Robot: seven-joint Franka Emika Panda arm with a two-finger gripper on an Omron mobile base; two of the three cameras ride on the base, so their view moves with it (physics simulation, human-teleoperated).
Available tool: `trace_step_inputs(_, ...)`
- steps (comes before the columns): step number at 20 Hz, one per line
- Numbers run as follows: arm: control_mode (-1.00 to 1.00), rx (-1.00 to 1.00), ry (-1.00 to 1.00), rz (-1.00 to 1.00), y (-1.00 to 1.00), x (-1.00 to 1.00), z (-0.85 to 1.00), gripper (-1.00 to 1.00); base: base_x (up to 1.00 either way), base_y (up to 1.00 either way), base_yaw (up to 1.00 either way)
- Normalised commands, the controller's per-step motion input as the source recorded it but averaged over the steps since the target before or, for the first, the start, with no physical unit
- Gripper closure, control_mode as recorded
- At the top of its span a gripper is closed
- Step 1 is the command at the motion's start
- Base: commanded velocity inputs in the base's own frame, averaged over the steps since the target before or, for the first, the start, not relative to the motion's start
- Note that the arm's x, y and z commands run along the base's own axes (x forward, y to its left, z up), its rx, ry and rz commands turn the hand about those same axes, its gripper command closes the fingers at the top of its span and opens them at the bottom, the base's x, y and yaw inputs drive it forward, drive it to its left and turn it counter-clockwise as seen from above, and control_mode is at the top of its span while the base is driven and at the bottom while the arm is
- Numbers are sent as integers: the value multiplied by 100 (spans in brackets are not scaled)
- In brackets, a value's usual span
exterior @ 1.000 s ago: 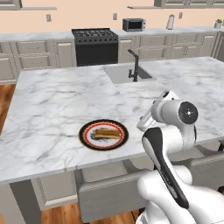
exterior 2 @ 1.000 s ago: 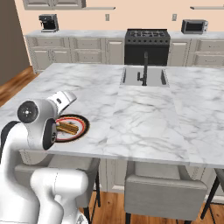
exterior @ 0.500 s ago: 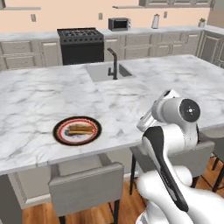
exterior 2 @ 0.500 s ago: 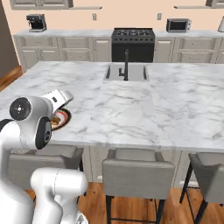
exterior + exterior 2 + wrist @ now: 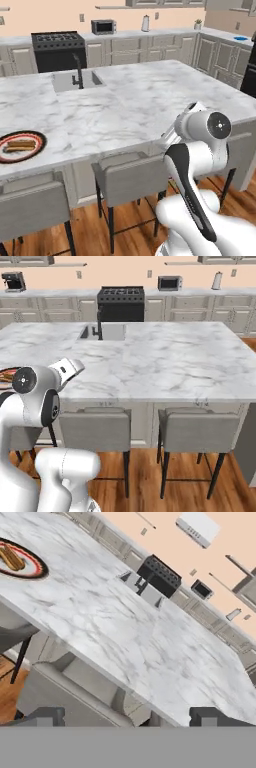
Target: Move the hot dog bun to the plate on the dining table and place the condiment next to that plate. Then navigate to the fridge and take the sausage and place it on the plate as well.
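My gripper [image 5: 127, 717] is wide open with nothing in it since the hot dog bun [image 5: 20, 145] already sits on the plate [image 5: 21, 156] way off to its left on the dining table [image 5: 130, 105], so I figure I'm between jobs.

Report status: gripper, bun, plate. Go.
Gripper open, empty, above the stools at the dining table edge. Hot dog bun on the plate. Nothing blocking.

Hot dog bun [image 5: 11, 558] lying on the plate [image 5: 30, 568] at ten o'clock, dining table [image 5: 115, 632] stretching across, gripper [image 5: 129, 716] fingertips standing wide apart at six o'clock.
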Motion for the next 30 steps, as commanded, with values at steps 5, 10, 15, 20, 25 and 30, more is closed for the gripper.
trace_step_inputs(5, 100, 0, 0, 0, 0, 0, 0, -100, -9, -100, -12)
trace_step_inputs(10, 100, 0, 0, 0, 0, 0, 0, -100, 0, -100, -8)
trace_step_inputs(15, 100, 0, 0, 0, 0, 0, 0, -100, 4, -100, -4)
trace_step_inputs(20, 100, 0, 0, 0, 0, 0, 0, -100, 19, -100, -2)
trace_step_inputs(25, 100, 0, 0, 0, 0, 0, 0, -100, 33, -100, 0)
trace_step_inputs(30, 100, 0, 0, 0, 0, 0, 0, -100, 36, -100, 0)
